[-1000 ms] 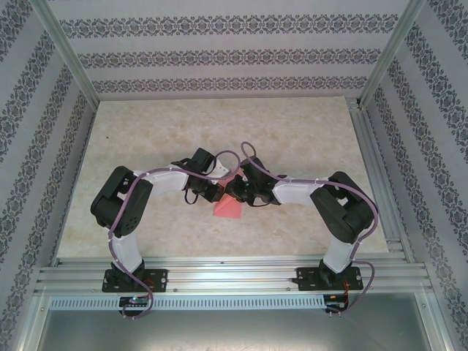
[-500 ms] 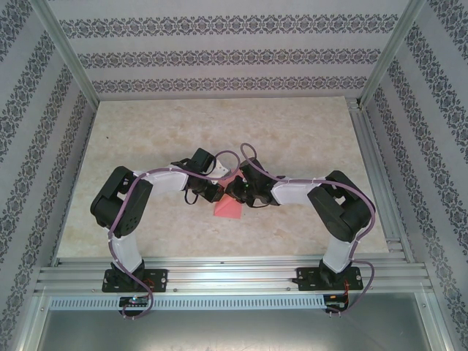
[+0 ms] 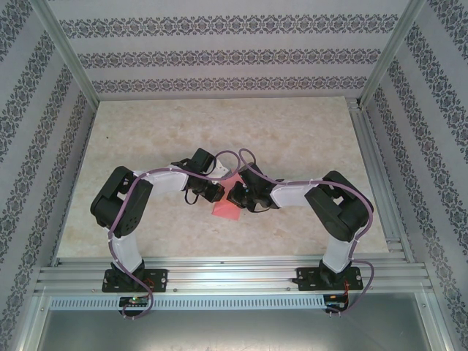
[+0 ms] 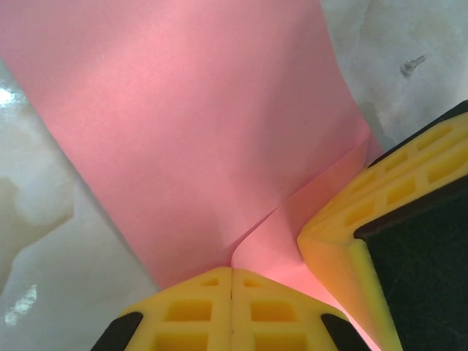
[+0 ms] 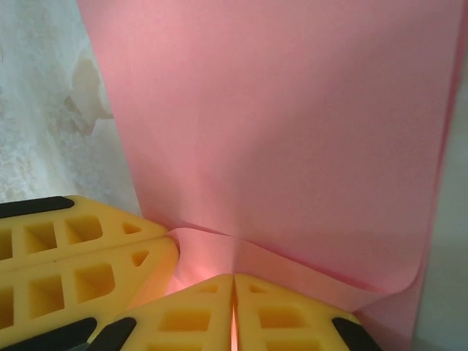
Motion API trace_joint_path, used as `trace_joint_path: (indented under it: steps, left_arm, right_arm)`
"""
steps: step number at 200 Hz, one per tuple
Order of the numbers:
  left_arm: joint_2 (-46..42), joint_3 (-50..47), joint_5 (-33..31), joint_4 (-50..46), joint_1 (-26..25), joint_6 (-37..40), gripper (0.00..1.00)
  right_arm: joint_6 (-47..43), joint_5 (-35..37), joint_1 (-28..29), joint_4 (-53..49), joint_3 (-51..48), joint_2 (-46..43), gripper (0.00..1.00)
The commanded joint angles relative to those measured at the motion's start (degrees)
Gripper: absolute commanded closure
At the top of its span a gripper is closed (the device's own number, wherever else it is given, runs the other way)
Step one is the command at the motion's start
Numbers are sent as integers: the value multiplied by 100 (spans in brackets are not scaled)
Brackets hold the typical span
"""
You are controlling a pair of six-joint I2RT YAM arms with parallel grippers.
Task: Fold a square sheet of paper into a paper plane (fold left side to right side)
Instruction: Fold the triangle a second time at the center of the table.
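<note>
Patterned wallpaper walls [image 3: 219,58] enclose a marbled beige tabletop [image 3: 146,131]. Near the table's centre sits the pink sheet of paper [image 3: 228,209], with the left gripper [image 4: 232,281] and right gripper [image 5: 234,281] side by side, the left pinched tight on its creased edge, the right still closing.

A robot lab's test cell: aluminium frame [image 3: 64,51], wallpapered panels [image 3: 219,55], marble-look tabletop [image 3: 219,124], bolted-down left arm [image 3: 121,208] and right arm [image 3: 340,212].

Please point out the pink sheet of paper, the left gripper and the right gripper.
square sheet of paper [image 3: 225,210]: top view, its flat near part.
left gripper [image 4: 232,272]: left wrist view, where its fingertips meet.
right gripper [image 5: 234,278]: right wrist view, where its fingertips meet.
</note>
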Motion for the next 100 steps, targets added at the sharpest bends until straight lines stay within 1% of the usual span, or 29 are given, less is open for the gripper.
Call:
trace_joint_path:
  steps: [1, 11, 24, 35, 45, 61, 77, 88, 100]
  left_arm:
    - [64, -116, -156, -118, -59, -33, 97]
    - [-143, -93, -76, -165, -41, -81, 94]
    - [-533, -48, 2, -216, 29, -197, 85]
    - [-911, -4, 42, -299, 137, -295, 84]
    - [-1252, 40, 104, -361, 247, -407, 79]
    - [-1761, 61, 201, -471, 417, -545, 78]
    - [-2153, -52, 332, -528, 452, -641, 79]
    - [-2310, -249, 577, -453, 451, -764, 82]
    - [-2379, -524, 1038, -273, 444, -966, 85]
  right_arm:
    - [-227, 222, 45, -482, -191, 101, 92]
    - [-253, 223, 50, -508, -202, 175, 92]
    - [-259, 246, 48, -511, -221, 234, 92]
    - [-276, 275, 50, -519, -244, 268, 92]
    - [-297, 285, 46, -544, -252, 297, 92]
    - [-317, 294, 47, -538, -252, 331, 92]
    - [-302, 302, 44, -515, -261, 359, 92]
    - [-306, 303, 45, -487, -261, 360, 92]
    - [-299, 294, 41, -479, -261, 361, 92]
